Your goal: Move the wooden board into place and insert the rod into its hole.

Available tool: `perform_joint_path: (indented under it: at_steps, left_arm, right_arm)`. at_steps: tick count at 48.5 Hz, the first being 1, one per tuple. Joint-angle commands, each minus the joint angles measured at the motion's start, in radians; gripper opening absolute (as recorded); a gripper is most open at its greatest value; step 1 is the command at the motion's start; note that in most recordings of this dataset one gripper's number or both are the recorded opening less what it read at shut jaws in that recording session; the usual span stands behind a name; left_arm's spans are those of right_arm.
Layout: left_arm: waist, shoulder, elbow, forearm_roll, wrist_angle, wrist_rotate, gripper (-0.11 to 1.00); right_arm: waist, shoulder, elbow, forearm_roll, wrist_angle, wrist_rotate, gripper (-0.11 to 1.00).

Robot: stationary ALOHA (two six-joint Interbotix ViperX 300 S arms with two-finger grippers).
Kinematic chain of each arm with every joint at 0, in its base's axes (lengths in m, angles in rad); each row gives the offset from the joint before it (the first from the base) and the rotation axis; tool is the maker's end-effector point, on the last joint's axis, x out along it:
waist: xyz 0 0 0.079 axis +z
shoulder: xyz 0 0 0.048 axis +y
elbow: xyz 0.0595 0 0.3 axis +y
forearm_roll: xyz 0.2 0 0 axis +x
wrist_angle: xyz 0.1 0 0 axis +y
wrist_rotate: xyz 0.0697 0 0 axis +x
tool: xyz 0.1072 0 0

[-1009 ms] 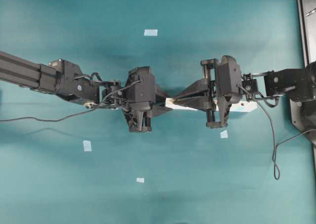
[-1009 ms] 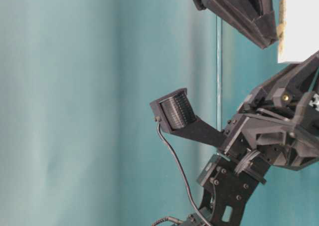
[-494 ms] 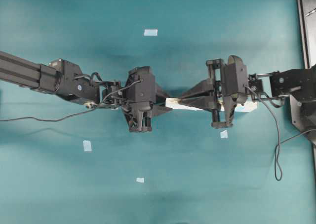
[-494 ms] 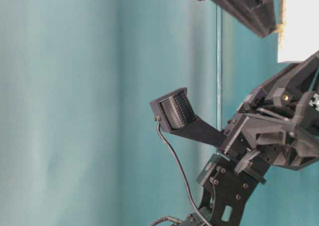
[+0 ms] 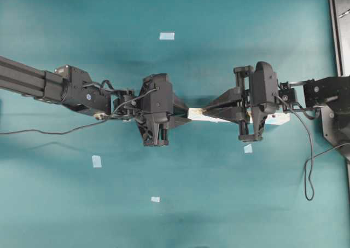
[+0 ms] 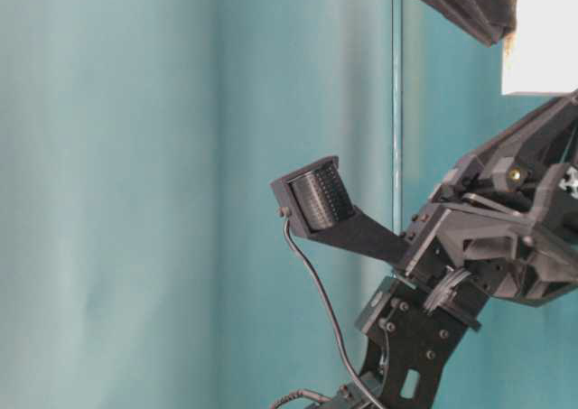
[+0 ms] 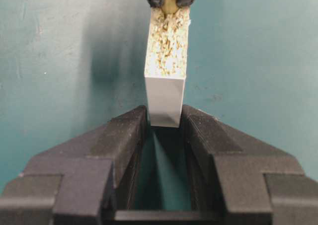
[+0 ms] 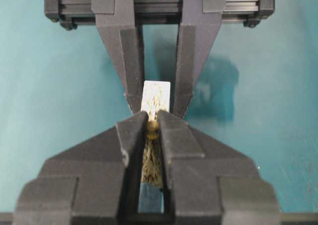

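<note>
The wooden board [image 5: 273,119] lies left-to-right on the teal table, mostly hidden under my right arm. In the left wrist view the board [image 7: 166,56] runs away from me, and my left gripper [image 7: 164,116] is shut on its near end. My left gripper [image 5: 186,116] shows at the board's left end in the overhead view. My right gripper [image 5: 206,110] hovers over the board and is shut on the rod [image 8: 152,129], a small tan cylinder pinched at the fingertips just above the board [image 8: 156,97]. The rod [image 7: 169,1] also shows at the board's far end.
Small light-blue tape squares lie at the back [image 5: 167,36], front left [image 5: 97,161], front middle [image 5: 155,199] and just under the right gripper [image 5: 248,148]. A dark rail [image 5: 339,29] runs along the right edge. Cables trail from both arms.
My right gripper has drawn back to the right with the rod. The board has shifted slightly right too. The left arm has barely moved.
</note>
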Motion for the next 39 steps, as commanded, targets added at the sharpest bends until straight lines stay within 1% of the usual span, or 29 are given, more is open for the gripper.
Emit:
perform_joint_path:
  at_steps: [1, 14, 18, 39]
  left_arm:
    - [-0.008, -0.011, -0.009, -0.002, 0.008, -0.002, 0.26]
    - [-0.008, -0.011, -0.014, 0.000, 0.017, -0.002, 0.26]
    - [-0.008, -0.011, -0.015, 0.000, 0.018, -0.002, 0.23]
    - [-0.008, -0.011, -0.014, -0.002, 0.018, -0.002, 0.23]
  right_arm:
    - [-0.002, -0.017, -0.009, 0.000, 0.034, 0.003, 0.10]
    - [0.015, -0.025, -0.035, -0.002, 0.124, 0.008, 0.10]
    - [0.018, -0.035, -0.041, -0.003, 0.147, 0.009, 0.10]
    - [0.018, -0.107, -0.052, -0.011, 0.216, 0.008, 0.10]
